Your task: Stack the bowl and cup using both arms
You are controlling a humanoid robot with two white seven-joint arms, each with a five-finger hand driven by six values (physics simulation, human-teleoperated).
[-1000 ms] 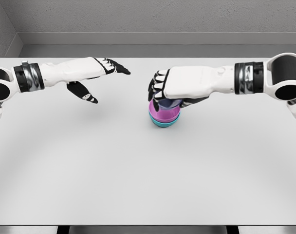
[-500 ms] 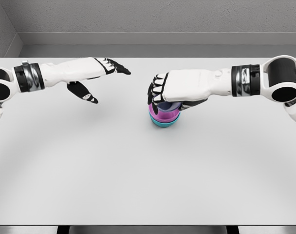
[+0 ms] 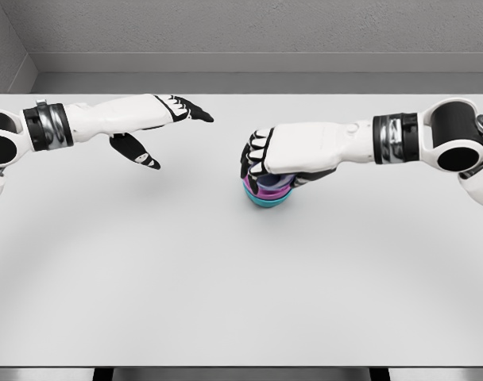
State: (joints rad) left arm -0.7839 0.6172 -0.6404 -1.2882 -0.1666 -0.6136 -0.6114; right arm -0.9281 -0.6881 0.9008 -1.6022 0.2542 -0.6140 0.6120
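- Left hand (image 3: 158,119): hangs above the bench's (image 3: 226,278) far-left part, fingers stretched toward the middle, thumb down, holds nothing. Arm comes in from the left edge.
- Bench: plain white-grey top, matte, spans nearly the whole view; near edge shows a dark strip at the bottom.
- Stack near bench centre, a bit toward the far edge: teal bowl (image 3: 265,201) at the bottom touching the bench, pink bowl (image 3: 261,189) nested in it, bluish-purple cup (image 3: 275,182) on top, mostly hidden by the hand.
- Right hand (image 3: 285,155): directly over the stack, fingers curled down round the cup, gripping it. Arm comes in from the right edge.
- Room: grey textured wall behind the bench, grey ledge along its foot, side wall at far left corner.
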